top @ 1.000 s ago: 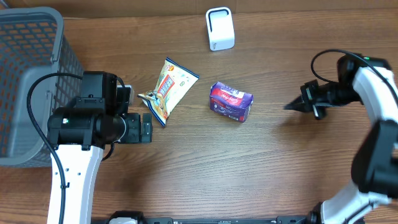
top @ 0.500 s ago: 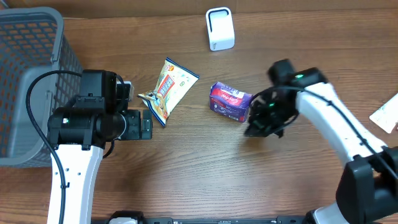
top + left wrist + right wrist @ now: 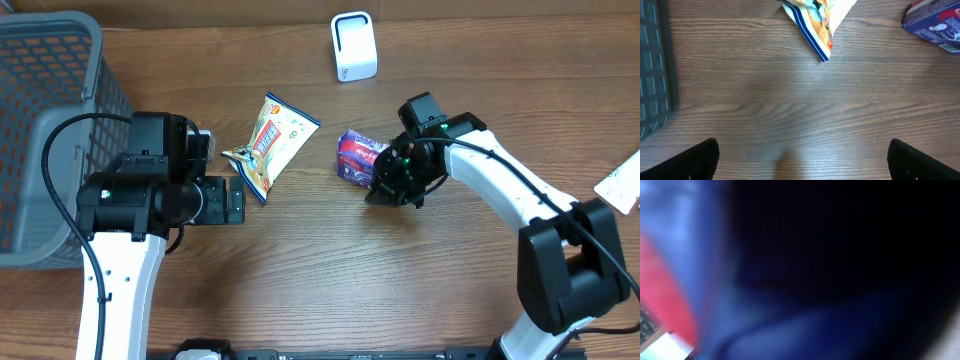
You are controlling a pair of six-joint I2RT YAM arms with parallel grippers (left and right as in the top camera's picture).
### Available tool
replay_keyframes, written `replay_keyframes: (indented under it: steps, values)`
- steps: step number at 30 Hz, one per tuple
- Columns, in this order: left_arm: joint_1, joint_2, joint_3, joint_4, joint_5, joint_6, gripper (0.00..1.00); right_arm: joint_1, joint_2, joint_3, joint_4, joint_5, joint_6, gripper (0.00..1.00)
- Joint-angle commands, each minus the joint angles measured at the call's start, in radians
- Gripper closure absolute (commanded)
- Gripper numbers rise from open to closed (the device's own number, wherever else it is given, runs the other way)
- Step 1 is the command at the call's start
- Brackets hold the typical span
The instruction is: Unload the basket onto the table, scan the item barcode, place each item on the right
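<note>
Just right of the table's centre, the right gripper [image 3: 385,185] has its fingers pressed together and sits against the right end of a purple packet [image 3: 355,160]. Whether it actually touches the wrapper cannot be told from above. Its wrist camera is so close that it shows only a blur of blue, red and darkness. The purple packet lies flat on the wooden table [image 3: 320,280], about midway between the left and right edges.

Toward the far edge, beyond the packet, a white barcode scanner [image 3: 353,45] stands upright. To the packet's left lies a crinkled snack bag [image 3: 270,140], printed in yellow, white and blue.

Near the snack bag's lower corner, the left gripper [image 3: 232,200] hovers with its fingers spread wide and nothing between them. A grey mesh basket [image 3: 40,120] fills the far left corner. A white card [image 3: 622,182] pokes in at the right edge.
</note>
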Motion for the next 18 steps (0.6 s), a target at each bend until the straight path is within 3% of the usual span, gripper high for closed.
replay_keyframes:
  steps: [1, 18]
  values:
    - [0.006, 0.003, 0.000, -0.002, 0.000, -0.013, 0.00, -0.002, 0.021, 0.002, 0.053, -0.032, 0.014, 0.96]
    - [0.006, 0.003, 0.000, -0.002, 0.000, -0.013, 0.00, -0.157, 0.021, 0.022, 0.141, -0.044, 0.035, 0.93]
